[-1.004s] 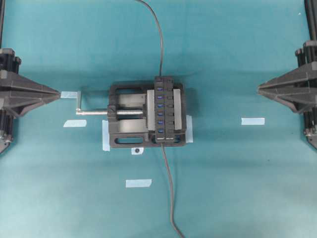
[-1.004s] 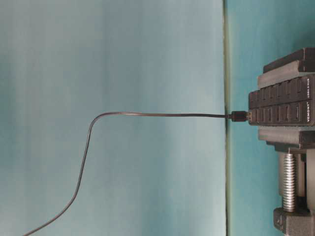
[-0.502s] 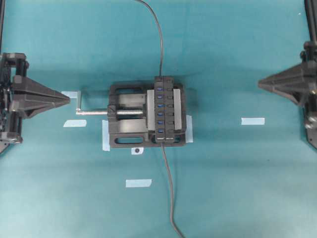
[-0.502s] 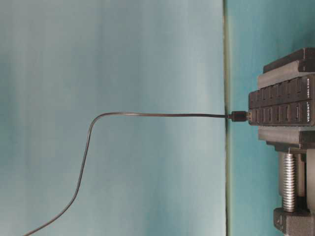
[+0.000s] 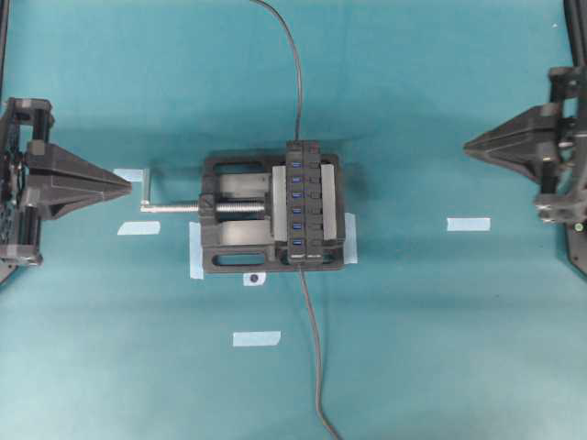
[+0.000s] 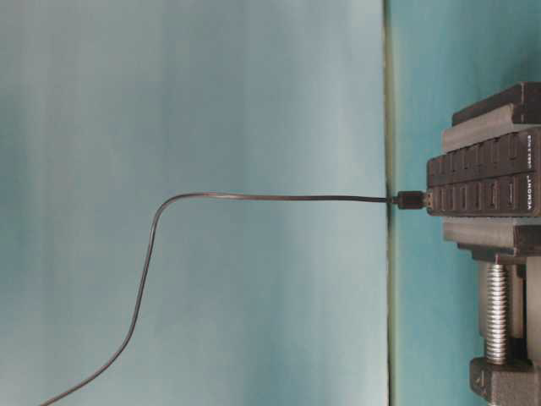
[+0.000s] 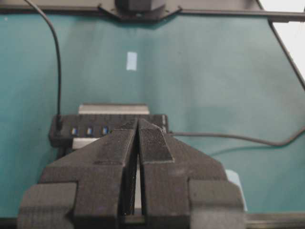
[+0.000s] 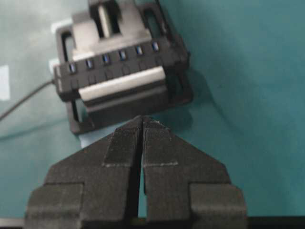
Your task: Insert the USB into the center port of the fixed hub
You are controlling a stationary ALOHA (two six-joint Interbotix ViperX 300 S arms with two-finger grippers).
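Observation:
The fixed hub (image 5: 315, 202) is a narrow black bar clamped in a vise, also seen in the table-level view (image 6: 482, 178). The USB (image 5: 296, 148) stands plugged in the hub's far-end slot, and its thin cable rises from it (image 6: 412, 200) (image 7: 58, 122). The center port (image 5: 296, 195) is an empty blue slot (image 8: 122, 55); in the left wrist view it shows just left of my fingertips. My left gripper (image 5: 127, 183) (image 7: 138, 121) is shut and empty, left of the vise handle. My right gripper (image 5: 466, 145) (image 8: 142, 118) is shut and empty, far right of the hub.
The black vise (image 5: 234, 247) has a silver screw (image 5: 179, 207) pointing at my left gripper. The hub's own cable (image 5: 314, 348) runs from its near end off the front edge. Pale tape strips (image 5: 468, 224) (image 5: 256, 338) lie on the teal cloth.
My left gripper has moved a little toward the vise. My right gripper has shifted toward the far side and slightly inward. The hub and the USB have not moved.

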